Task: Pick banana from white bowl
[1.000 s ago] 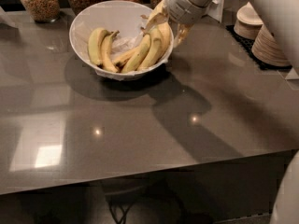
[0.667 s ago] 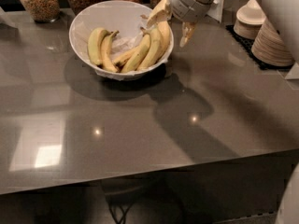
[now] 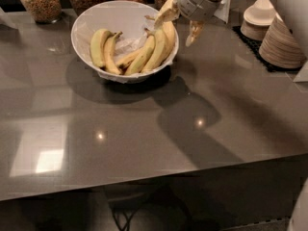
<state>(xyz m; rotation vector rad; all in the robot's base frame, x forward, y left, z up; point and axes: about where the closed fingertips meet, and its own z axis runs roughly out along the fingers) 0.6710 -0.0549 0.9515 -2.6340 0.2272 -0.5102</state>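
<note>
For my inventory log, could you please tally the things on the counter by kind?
Bowl: 1
Bananas: 6 visible, inside it
Jars: 4
Dish stacks: 2
Gripper: 1, above the bowl's right rim, fingers open
Total: 14

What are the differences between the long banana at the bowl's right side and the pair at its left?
The long banana is slimmer and longer; the left pair is shorter and plumper. The long banana leans on the right wall of the white bowl, beside the open gripper; the left pair lies away from it. Both are yellow.
</note>
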